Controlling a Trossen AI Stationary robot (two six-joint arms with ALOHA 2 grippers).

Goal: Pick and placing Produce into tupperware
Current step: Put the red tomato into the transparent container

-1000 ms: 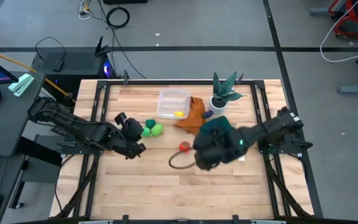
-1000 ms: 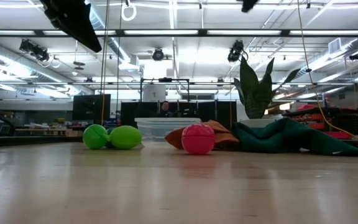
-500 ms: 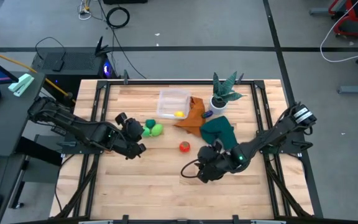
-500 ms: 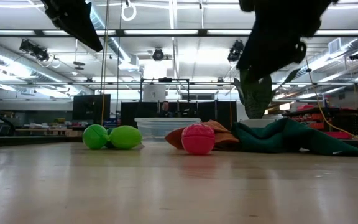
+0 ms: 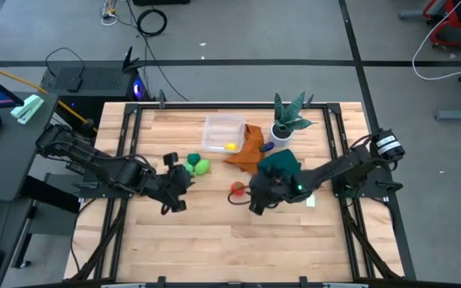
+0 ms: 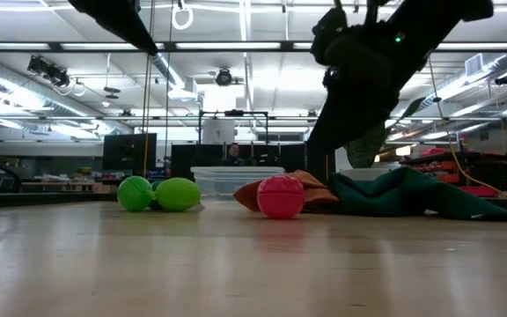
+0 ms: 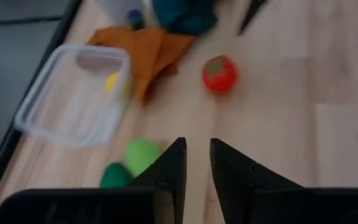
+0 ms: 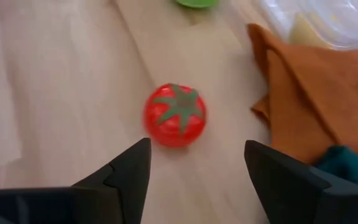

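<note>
Spanning the frame, a pale wooden table under ceiling strip lights.

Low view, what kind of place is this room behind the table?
Probably a robotics lab or workshop: long ceiling strip lights, dark equipment racks at the back, and cables on the concrete floor.

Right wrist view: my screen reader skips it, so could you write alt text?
The right end effector hangs open above a red toy tomato on the wooden table. An orange cloth lies beside it, with the clear tupperware beyond.
</note>
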